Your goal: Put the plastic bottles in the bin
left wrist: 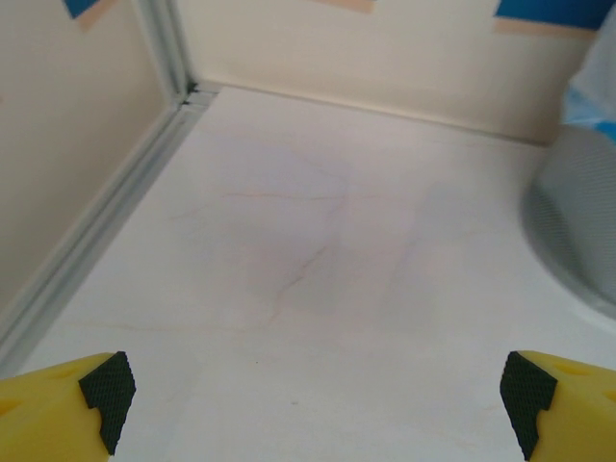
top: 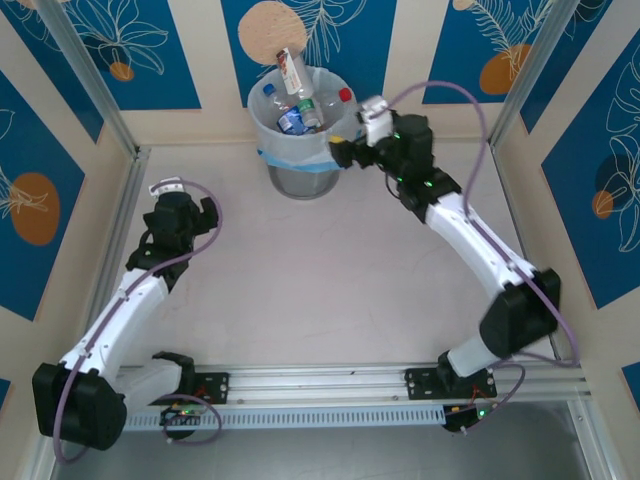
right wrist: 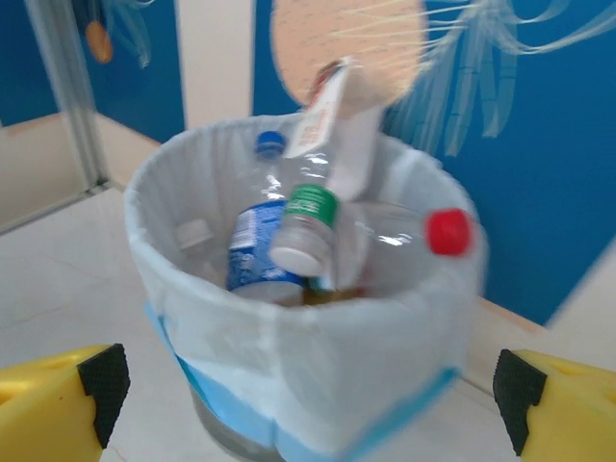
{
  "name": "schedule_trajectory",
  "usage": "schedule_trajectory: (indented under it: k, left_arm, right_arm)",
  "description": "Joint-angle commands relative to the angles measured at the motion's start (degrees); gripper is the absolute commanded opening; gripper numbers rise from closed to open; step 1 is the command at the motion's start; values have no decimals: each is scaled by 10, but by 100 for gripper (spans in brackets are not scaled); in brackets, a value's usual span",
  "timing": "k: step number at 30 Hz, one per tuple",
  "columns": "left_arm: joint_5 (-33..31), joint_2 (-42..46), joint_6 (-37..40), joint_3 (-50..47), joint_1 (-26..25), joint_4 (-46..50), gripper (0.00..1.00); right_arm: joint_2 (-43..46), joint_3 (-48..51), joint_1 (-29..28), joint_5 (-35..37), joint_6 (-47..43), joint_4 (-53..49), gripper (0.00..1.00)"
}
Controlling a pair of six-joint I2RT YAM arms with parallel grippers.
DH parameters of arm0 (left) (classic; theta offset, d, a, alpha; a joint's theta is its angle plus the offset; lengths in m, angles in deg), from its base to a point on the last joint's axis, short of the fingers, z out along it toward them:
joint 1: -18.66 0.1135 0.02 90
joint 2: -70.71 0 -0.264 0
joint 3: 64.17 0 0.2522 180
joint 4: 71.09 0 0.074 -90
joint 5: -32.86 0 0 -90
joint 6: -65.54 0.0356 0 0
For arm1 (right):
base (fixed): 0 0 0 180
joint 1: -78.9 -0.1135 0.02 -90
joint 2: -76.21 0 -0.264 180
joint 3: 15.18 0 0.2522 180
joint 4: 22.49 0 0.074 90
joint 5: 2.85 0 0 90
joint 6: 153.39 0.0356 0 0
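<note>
You look out past the left gripper (left wrist: pixel 318 409), whose two yellow fingers with black pads (left wrist: pixel 108 390) sit at the bottom corners, spread wide with bare table between them. The table (left wrist: pixel 318 241) is pale with faint veining. A metal rail (left wrist: pixel 106 221) runs along its left edge to the far corner, where it meets a cream wall (left wrist: pixel 385 48). At the right edge curves the bin (left wrist: pixel 577 221), grey mesh, with its whitish bag (left wrist: pixel 592 91) above.
</note>
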Motion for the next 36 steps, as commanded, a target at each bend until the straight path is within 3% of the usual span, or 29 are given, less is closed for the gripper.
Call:
schedule_trajectory:
  k: [1, 7, 11, 14, 20, 24, 28, 31, 34, 36]
  left_arm:
    - [-21, 16, 60, -77, 30, -111, 99]
    - [57, -12, 70, -180, 91, -224, 99]
    - [104, -69, 86, -188, 103, -273, 99]
    - [159, -114, 132, -213, 105, -383, 99]
    - [185, -200, 152, -191, 106, -425, 99]
    - [250, -232, 160, -194, 106, -478, 99]
    - [295, -280, 184, -245, 102, -609, 99]
    - [251, -276, 181, -240, 93, -593, 99]
    - [117, -276, 163, -251, 66, -620, 99]
    - [100, -275, 158, -251, 64, -616, 99]
  right_arm:
    - [85, 111, 53, 55, 52, 57, 99]
    - [159, 310, 188, 40, 123, 61, 99]
    - [150, 403, 252, -4, 120, 114, 100]
    - [125, 448, 284, -46, 121, 167, 99]
    - [55, 470, 311, -145, 114, 226, 100]
    - [44, 486, 306, -156, 106, 258, 100]
    - [61, 514, 302, -148, 101, 290, 99]
    - [80, 540, 297, -138, 99, 320, 100]
    - [101, 571, 280, -128, 87, 354, 99]
    - [112, 593, 269, -129, 94, 387, 100]
